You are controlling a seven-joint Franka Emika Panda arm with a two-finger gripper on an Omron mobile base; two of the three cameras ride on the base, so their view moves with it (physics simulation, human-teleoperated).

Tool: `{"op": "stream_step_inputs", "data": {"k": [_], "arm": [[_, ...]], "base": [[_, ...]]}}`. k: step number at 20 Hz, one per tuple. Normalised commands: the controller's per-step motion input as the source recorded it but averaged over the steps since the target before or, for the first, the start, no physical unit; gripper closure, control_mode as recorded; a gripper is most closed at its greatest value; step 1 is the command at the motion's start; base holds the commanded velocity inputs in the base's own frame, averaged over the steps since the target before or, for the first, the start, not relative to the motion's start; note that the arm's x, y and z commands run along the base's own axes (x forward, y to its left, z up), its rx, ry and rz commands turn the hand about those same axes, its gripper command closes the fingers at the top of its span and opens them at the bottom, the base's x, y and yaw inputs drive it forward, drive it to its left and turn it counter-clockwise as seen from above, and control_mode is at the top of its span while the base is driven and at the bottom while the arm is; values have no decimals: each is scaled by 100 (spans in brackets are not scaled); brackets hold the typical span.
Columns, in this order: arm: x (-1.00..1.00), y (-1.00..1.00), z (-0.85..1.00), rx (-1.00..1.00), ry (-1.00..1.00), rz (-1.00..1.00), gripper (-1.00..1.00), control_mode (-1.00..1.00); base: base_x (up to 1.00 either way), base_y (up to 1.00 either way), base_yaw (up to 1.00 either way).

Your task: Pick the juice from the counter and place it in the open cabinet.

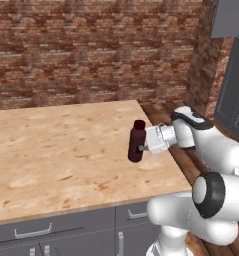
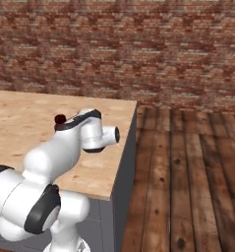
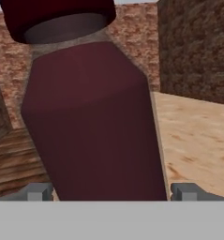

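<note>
Brick wall [image 1: 91, 50]: red-brown, runs along the far side of the scene behind the desk
Floor [image 2: 188, 167]: dark wooden planks to the right of the desk
Desk [image 1: 56, 155]: broad light wood-grain top with reddish streaks, grey drawer fronts with silver bar handles along its near edge
Cabinet [image 1: 236, 90]: tall, dark grey, panelled, at the far right past the desk's corner; whether its door is open cannot be told from here
Arm [image 1: 211, 150]: white with dark joints, rises at the near right and reaches left over the desk's right part
Tool [image 1: 140, 148]: clenched around the juice from the side; in the hand view a grey fingertip [image 3: 38, 192] sits on each side of the bottle's body
Juice [image 1: 136, 141]: small dark maroon bottle with narrower neck and dark cap, nearly upright, held above the desk's right part, not touching the top; in the right base view just its cap [image 2: 60, 119] peeks out behind the arm
</note>
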Motion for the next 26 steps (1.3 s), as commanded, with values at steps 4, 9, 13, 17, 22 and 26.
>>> {"op": "stream_step_inputs", "data": {"k": [4,9,13,17,22,26], "arm": [[-46,-8,84,0,-5,0,100,-100],[-55,-9,76,0,-6,0,100,-100],[-64,-9,62,0,-10,0,100,-100],[-70,-4,47,0,-15,0,100,-100],[-77,-2,28,0,-18,0,100,-100],[-77,-10,21,0,-19,0,100,-100]], "base": [[0,0,0],[0,0,0],[0,0,0],[0,0,0],[0,0,0],[0,0,0]]}}
